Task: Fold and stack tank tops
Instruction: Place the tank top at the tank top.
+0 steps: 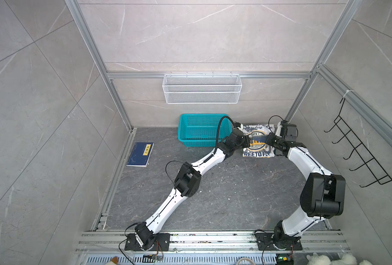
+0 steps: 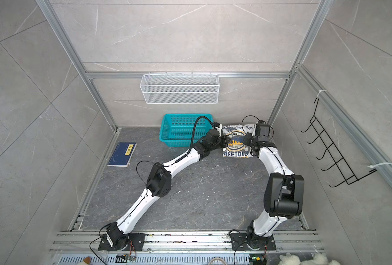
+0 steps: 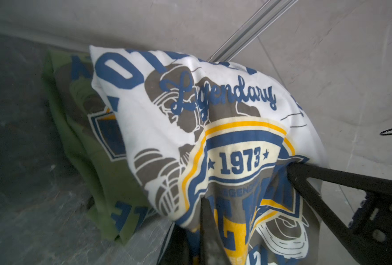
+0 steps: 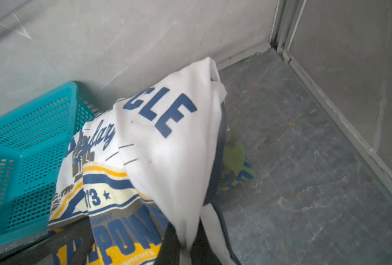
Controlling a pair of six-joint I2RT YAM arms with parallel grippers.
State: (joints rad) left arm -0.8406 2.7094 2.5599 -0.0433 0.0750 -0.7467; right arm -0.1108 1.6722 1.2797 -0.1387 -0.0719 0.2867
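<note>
Two tank tops, two hands. The white top (image 1: 258, 146), folded, hangs between both hands over the table's (image 1: 236, 195) far right corner, just beside the basket (image 1: 202, 130). The left hand (image 1: 247, 140) and right hand (image 1: 271, 140) each pinch its cloth tight, one per side. The green top (image 3: 75, 142) lies on the table under it. It is hidden in both top views, and the wrist views show only parts. Fingertips are buried in cloth. One basket, one book (image 1: 140, 154), one wire bin (image 1: 202, 89). The white top's print is partly covered.
</note>
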